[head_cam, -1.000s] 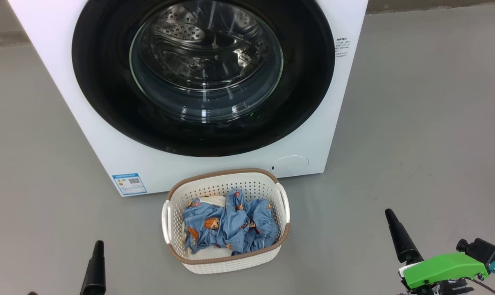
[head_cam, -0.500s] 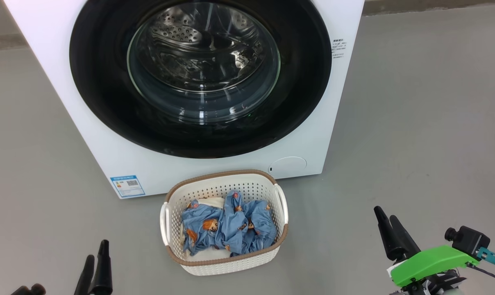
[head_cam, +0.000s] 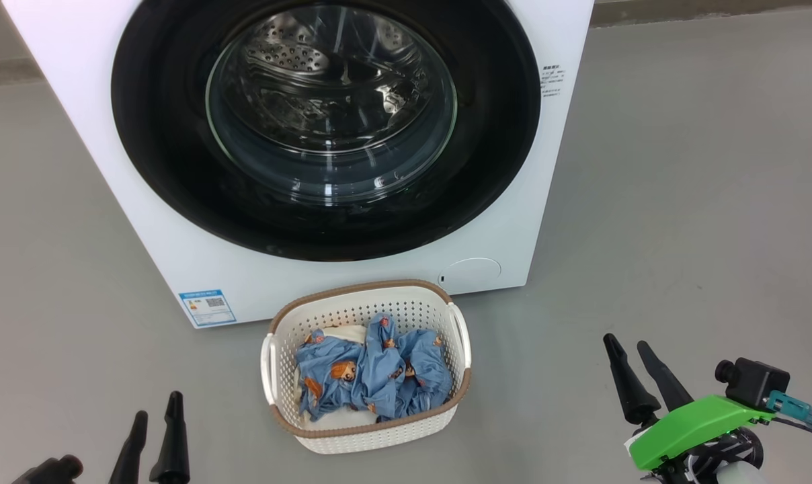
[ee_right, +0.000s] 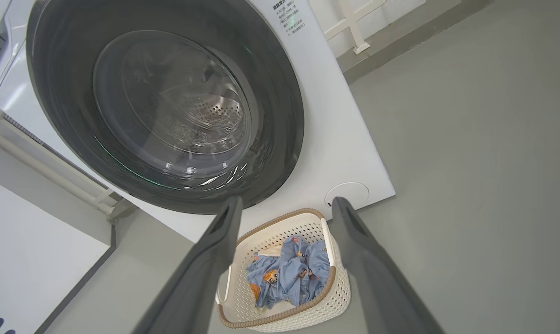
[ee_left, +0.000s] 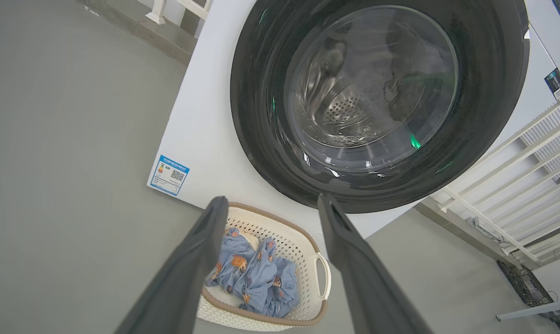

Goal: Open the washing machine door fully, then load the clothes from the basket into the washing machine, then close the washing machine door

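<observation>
Both empty and spread, left gripper [head_cam: 157, 405] and right gripper [head_cam: 624, 341]: hook the washing machine door [head_cam: 329, 114] rim, swing clear of basket [head_cam: 352, 309].

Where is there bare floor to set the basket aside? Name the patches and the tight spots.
Bare floor lies between the basket and the right gripper, and left of the basket up to the left gripper. Tight: the strip between basket and washing machine.
</observation>
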You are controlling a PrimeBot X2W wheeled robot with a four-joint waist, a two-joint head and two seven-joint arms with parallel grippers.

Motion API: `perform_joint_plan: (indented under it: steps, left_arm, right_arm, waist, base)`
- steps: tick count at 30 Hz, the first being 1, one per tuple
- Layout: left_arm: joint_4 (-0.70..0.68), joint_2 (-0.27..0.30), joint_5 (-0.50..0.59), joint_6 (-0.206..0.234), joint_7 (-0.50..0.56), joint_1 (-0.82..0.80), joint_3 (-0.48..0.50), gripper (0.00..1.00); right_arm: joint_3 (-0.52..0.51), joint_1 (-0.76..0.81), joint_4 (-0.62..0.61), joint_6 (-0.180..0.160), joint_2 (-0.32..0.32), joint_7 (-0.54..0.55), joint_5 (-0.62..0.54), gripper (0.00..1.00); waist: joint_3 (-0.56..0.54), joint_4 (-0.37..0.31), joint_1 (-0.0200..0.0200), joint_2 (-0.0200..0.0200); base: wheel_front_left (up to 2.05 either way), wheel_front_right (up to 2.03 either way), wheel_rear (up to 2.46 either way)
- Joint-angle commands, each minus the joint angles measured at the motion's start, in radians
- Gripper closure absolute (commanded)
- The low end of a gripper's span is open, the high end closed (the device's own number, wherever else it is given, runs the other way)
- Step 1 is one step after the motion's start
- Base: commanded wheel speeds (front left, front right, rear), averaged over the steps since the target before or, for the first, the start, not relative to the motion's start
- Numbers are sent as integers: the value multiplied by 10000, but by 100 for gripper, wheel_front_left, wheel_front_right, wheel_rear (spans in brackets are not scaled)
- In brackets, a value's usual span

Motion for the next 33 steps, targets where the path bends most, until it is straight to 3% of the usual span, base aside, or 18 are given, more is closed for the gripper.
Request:
perform_joint_plan:
  steps: [1, 33]
  left_arm:
    - [-283, 235, 380, -74, -135, -353, 217, 0]
    - [-194, 341, 4582, -104, -1055, -316, 685, 0]
  right_arm:
    - [171, -548, -202, -6, -141, -146, -407, 0]
    - [373, -1062, 95, -8, -324, -1051, -4470, 0]
  waist:
    - [-3, -6, -1, 0]
    - [-32, -90, -1, 0]
  base:
    - [0, 0, 0]
    - [0, 0, 0]
